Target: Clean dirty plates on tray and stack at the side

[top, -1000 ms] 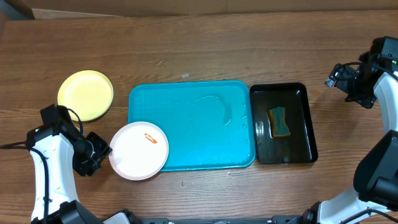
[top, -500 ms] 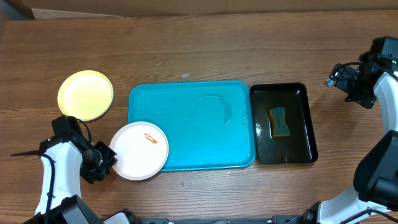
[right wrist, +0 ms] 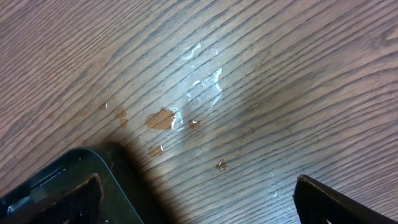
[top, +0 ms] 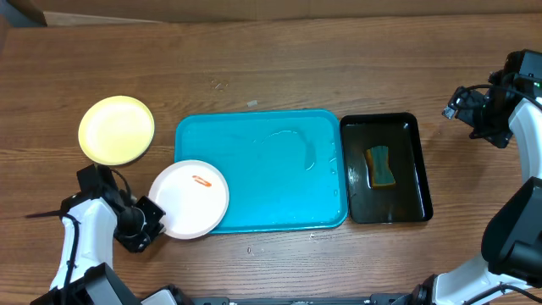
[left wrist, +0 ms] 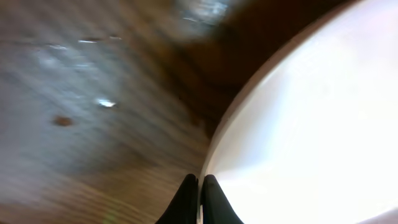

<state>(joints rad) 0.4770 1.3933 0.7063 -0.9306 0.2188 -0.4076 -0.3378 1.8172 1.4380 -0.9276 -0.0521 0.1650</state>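
Observation:
A white plate with a small orange-red smear rests tilted on the front left corner of the turquoise tray, its left part over the table. My left gripper is shut on this plate's left rim; the left wrist view shows both fingers pinching the white rim. A pale yellow-green plate lies on the table to the left of the tray. A third plate is not in view. My right gripper is open and empty, raised over bare table at the far right.
A black tray with dark water and a sponge stands right of the turquoise tray; its corner shows in the right wrist view. Water drops lie on the wood near it.
My left gripper has moved right and closed on the white plate's rim. The plate has shifted slightly up. The right arm has not moved.

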